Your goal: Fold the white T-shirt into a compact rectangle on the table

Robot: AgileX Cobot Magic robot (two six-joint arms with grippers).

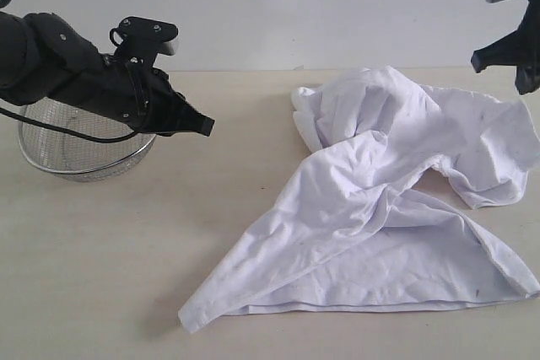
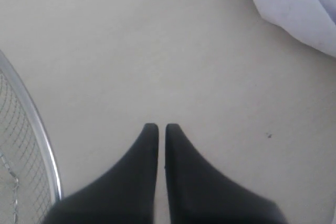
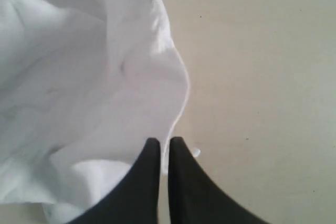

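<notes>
Beige table (image 1: 101,276), white wall (image 1: 295,6) behind, crumpled white T-shirt (image 1: 380,233); left gripper (image 2: 158,127), right gripper (image 3: 164,141) closed, empty

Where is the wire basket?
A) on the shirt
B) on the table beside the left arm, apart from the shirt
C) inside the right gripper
B: the left arm partly covers the wire basket, and bare table separates it from the white T-shirt.

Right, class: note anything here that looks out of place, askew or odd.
The soft white cotton T-shirt lies crumpled and twisted on the pale beige wooden table, not spread flat; faint dark specks mark it.
</notes>
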